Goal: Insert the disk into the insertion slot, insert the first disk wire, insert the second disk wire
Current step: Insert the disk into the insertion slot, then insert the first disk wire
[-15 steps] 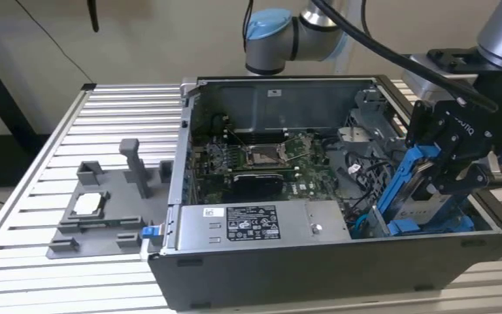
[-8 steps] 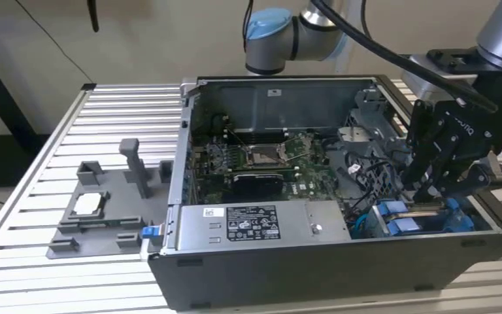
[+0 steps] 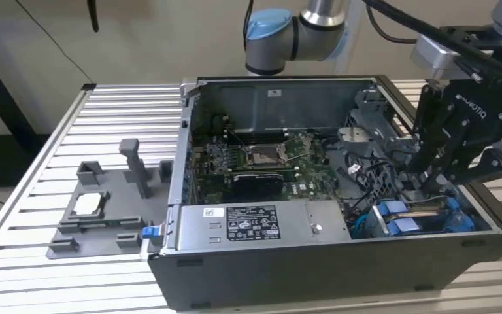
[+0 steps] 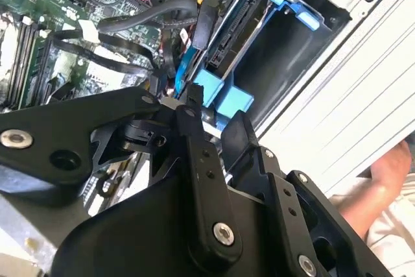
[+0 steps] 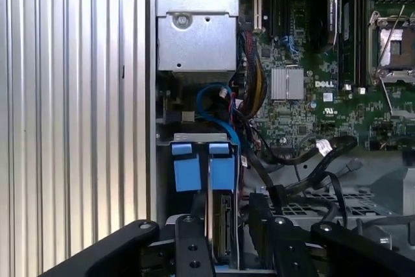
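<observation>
Exterior view: raised, off the arm, looking obliquely down into the open computer case [image 3: 321, 268] on the ribbed table [image 3: 120, 111]; middle range; insertion slot [image 3: 421, 216] at lower right of frame.
First wrist view: close, straight down on the motherboard [image 5: 311, 95] and insertion slot.
Second wrist view: nearer, slanted.
Shared by all: insertion slot, motherboard.

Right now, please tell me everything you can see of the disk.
The disk is a thin silver-grey drive held in a bright blue plastic carrier. It stands on edge inside the insertion slot, at a corner of the case, in the exterior view's lower right. The claw hangs over it; contact unclear.
</observation>
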`<state>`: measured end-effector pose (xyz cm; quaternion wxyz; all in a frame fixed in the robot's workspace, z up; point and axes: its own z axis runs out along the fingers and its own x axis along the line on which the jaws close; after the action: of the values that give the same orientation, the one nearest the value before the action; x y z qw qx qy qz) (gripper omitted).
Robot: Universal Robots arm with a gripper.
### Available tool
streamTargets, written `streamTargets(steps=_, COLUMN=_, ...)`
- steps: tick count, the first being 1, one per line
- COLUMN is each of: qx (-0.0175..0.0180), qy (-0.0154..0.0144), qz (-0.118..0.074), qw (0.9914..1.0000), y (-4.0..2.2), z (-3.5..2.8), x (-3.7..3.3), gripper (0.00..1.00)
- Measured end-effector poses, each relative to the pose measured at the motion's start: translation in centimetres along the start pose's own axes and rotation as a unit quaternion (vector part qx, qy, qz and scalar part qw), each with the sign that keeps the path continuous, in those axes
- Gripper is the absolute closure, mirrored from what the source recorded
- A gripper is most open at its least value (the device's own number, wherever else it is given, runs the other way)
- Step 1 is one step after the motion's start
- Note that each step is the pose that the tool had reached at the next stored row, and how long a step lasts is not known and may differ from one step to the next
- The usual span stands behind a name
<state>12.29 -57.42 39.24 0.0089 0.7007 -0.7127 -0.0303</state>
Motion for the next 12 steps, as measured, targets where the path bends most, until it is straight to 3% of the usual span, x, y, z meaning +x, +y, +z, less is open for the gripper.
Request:
streamTargets(steps=3, qx=0.0018, qy=0.0, qz=0.0, qw=1.0, y=0.05, z=-0.96, x=-0.06, gripper=0.6)
streamTargets(steps=4, qx=0.006, qy=-0.0001, qz=0.0, qw=0.99998, y=0.07, z=-1.01, x=-0.08, gripper=0.6)
streamTargets(steps=8, qx=0.0418, qy=-0.0007, qz=-0.002, qw=0.99912, y=0.11, z=-1.01, x=-0.14, gripper=0.6)
streamTargets(steps=12, qx=0.0779, qy=-0.0012, qz=-0.005, qw=0.99695, y=0.12, z=-1.0, x=-0.27, gripper=0.6)
